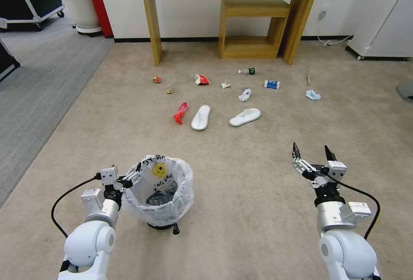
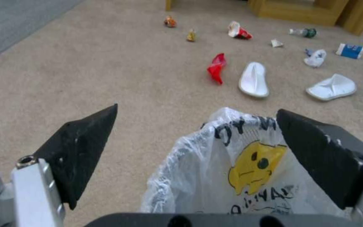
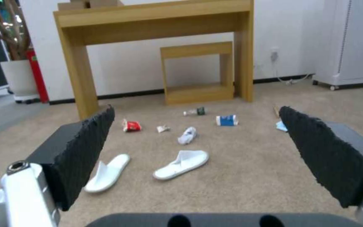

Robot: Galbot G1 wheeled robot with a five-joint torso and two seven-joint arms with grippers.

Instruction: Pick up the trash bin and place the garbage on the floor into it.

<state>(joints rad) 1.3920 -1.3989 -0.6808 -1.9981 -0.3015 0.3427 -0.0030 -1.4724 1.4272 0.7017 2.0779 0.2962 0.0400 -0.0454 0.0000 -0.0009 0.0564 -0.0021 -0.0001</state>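
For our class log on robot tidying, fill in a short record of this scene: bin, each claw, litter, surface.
bin: trash bin, upright on the carpet, white liner, nothing visibly dropped in
left claw: left claw, open, at the bin's rim, one finger either side of it
right claw: right claw, open, holding nothing
litter: two slippers, red bag, carton
surface: floor, beige carpet

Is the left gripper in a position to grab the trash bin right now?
Probably yes. The left gripper is open at the trash bin rim, one finger over the bag and the other outside it, with nothing between them but the rim.
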